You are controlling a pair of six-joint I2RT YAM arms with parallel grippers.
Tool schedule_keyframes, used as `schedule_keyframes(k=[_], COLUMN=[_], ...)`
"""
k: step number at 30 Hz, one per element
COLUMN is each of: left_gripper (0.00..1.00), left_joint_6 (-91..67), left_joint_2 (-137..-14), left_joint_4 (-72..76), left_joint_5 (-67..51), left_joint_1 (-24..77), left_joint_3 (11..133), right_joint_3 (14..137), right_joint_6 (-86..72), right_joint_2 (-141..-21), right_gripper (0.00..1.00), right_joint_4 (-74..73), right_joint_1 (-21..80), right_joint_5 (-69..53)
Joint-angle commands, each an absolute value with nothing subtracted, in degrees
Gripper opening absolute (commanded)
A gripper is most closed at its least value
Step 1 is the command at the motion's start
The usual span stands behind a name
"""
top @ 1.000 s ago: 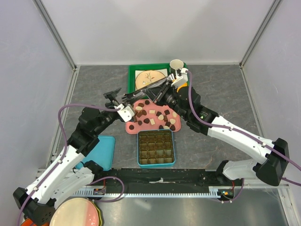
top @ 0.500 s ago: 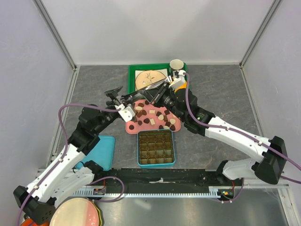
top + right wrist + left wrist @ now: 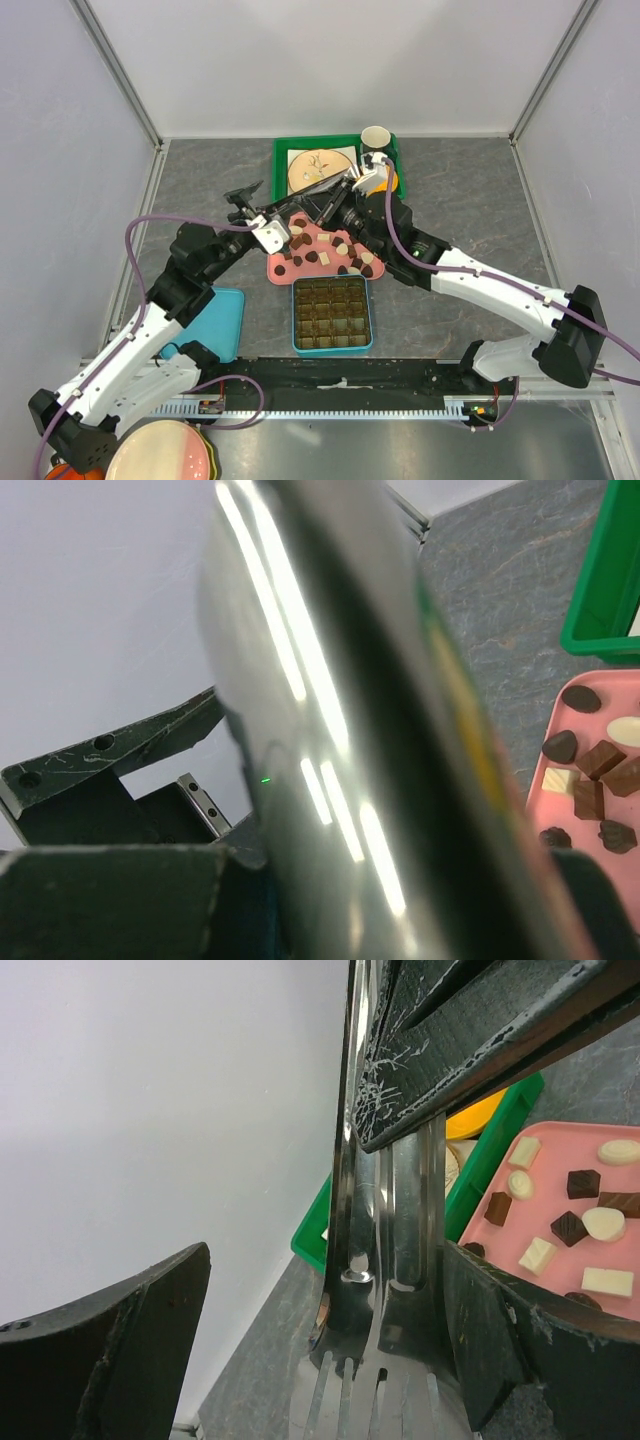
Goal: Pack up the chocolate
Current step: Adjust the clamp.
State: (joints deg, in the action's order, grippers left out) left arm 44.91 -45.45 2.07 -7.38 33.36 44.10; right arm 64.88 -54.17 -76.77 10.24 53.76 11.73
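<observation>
The left arm reaches up from the near left corner of the bench point(image 3: 200, 175), elbow bent, its forearm angled inward, and the left pincer point(image 3: 244, 203) stands wide, one finger on either side of the slotted end of a metal utensil point(image 3: 385, 1210); whether the fingers touch it cannot be told. The utensil runs slantwise above the far edge of a pink tray point(image 3: 275, 268). On this tray lies the chocolate point(image 3: 330, 250): small loose pieces scattered apart, dark brown squares and rounded lumps, mid-brown blocks, and cream-white ovals and rectangles. Just in front of the tray sits a teal box point(image 3: 371, 315) with a brown grid of compartments. The right arm stretches from the near right corner across the bench, and the right pincer point(image 3: 325, 200) is narrowed tight on the utensil's shaft, holding it over the tray.
</observation>
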Motion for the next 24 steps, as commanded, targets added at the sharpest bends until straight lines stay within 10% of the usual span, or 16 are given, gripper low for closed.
schedule_keyframes(k=[1, 11, 18, 24], left_gripper=[0.99, 0.95, 0.54, 0.49], left_joint_6=[43.9, 44.0, 44.2, 44.9], left_joint_2=[-45.3, -45.4, -44.6, -44.5], left_joint_4=[1.4, -5.6, -7.0, -6.3], left_joint_5=[-4.0, -3.9, -3.8, -3.1], left_joint_1=[32.9, 32.9, 32.9, 32.8], left_joint_3=[45.9, 47.5, 47.1, 47.0], right_joint_3=[65.1, 65.3, 65.5, 65.9], right_joint_6=[-51.1, -48.8, -48.3, -48.4], right_joint_2=[-74.0, -71.1, -70.2, -70.8], right_gripper=[0.00, 0.00, 0.00, 0.00], right_joint_4=[10.5, 9.1, 8.6, 8.7], right_joint_1=[55.7, 56.4, 56.5, 56.4], right_joint_5=[12.1, 14.8, 15.3, 14.3])
